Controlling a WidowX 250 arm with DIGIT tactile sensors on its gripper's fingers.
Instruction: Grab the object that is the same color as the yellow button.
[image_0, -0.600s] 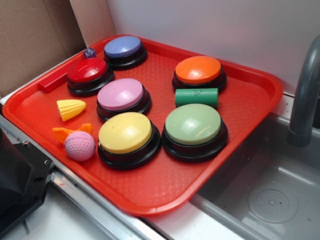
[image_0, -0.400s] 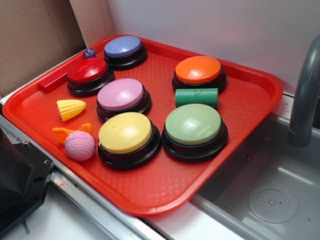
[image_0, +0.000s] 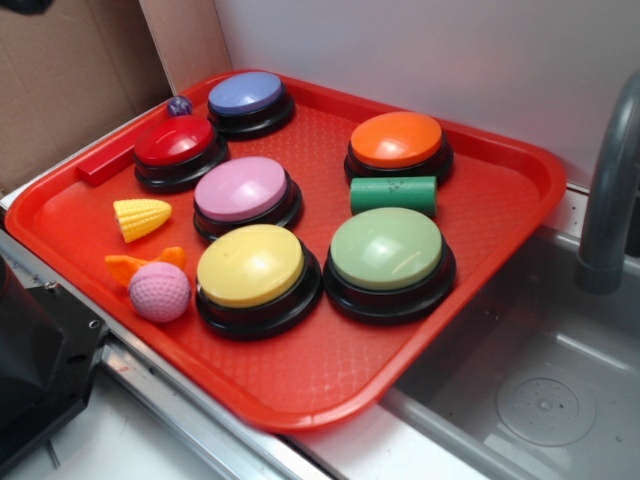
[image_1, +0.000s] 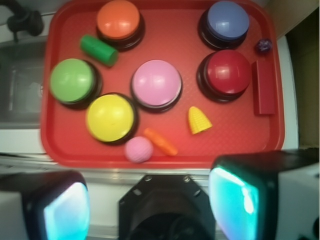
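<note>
The yellow toy corn cob (image_0: 141, 217) lies on the red tray (image_0: 330, 380) near its left edge, left of the pink button; in the wrist view the cob (image_1: 199, 120) lies below the red button. The yellow button (image_0: 251, 265) stands at the tray's front, also seen in the wrist view (image_1: 110, 117). My gripper (image_1: 150, 205) is open and empty, high above the tray's near edge and the robot base, well apart from the cob. In the exterior view only a dark bit of the arm (image_0: 20, 5) shows at the top left corner.
A pink dimpled ball (image_0: 159, 291) and an orange toy piece (image_0: 125, 266) lie in front of the cob. Pink (image_0: 241, 189), green (image_0: 386, 249), orange (image_0: 396, 139), red (image_0: 174, 141) and blue (image_0: 245, 93) buttons, a green cylinder (image_0: 393, 194) and a red block (image_0: 105, 166) share the tray. A sink (image_0: 540, 400) lies to the right.
A dark bit of the arm has come into the top left corner of the exterior view. Nothing on the tray has moved.
</note>
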